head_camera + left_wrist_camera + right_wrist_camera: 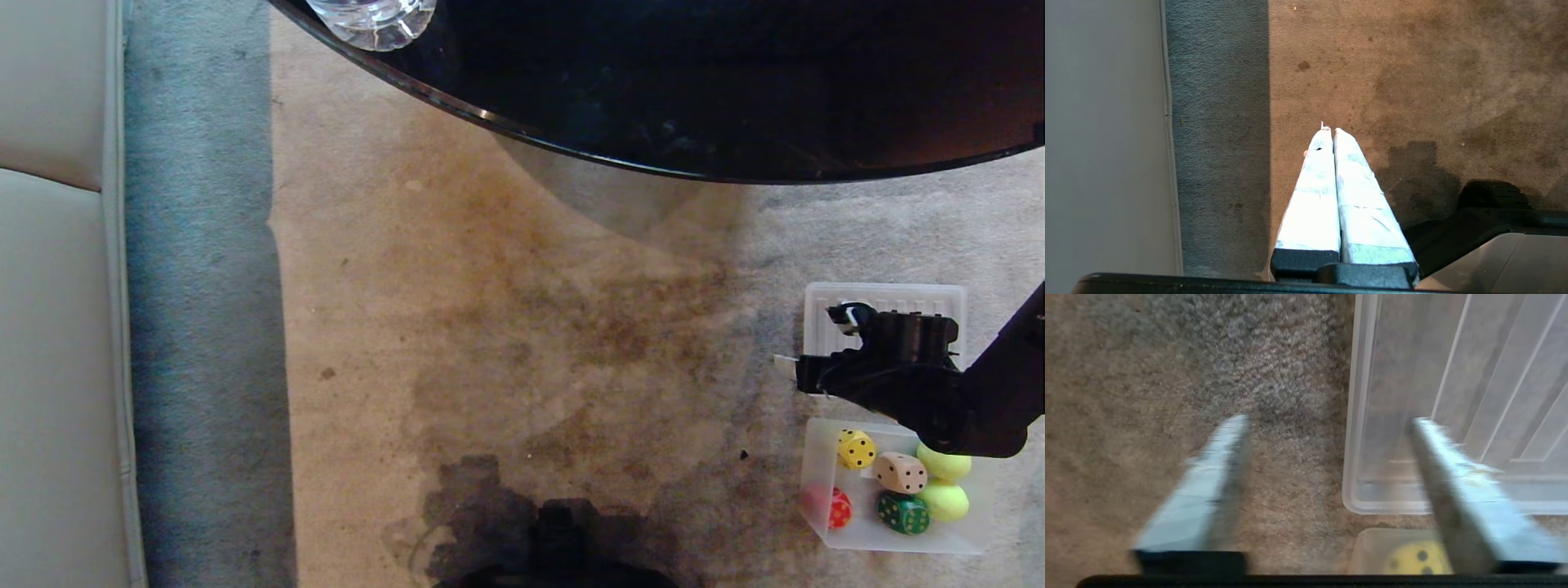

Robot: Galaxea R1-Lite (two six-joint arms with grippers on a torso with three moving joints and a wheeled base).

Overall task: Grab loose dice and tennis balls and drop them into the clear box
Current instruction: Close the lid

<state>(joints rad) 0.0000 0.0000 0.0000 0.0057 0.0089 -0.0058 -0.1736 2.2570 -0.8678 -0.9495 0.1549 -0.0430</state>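
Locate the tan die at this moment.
Head view, lower right: the tan die lies inside the clear box, between the yellow die and green die.

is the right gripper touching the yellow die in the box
Apart. The right wrist view shows the right gripper open and empty above carpet and lid, with the yellow die behind its fingertips.

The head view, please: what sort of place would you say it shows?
Probably a living room: a stained beige carpet, the edge of a round black glass table, and pale leather sofa cushions on the left.
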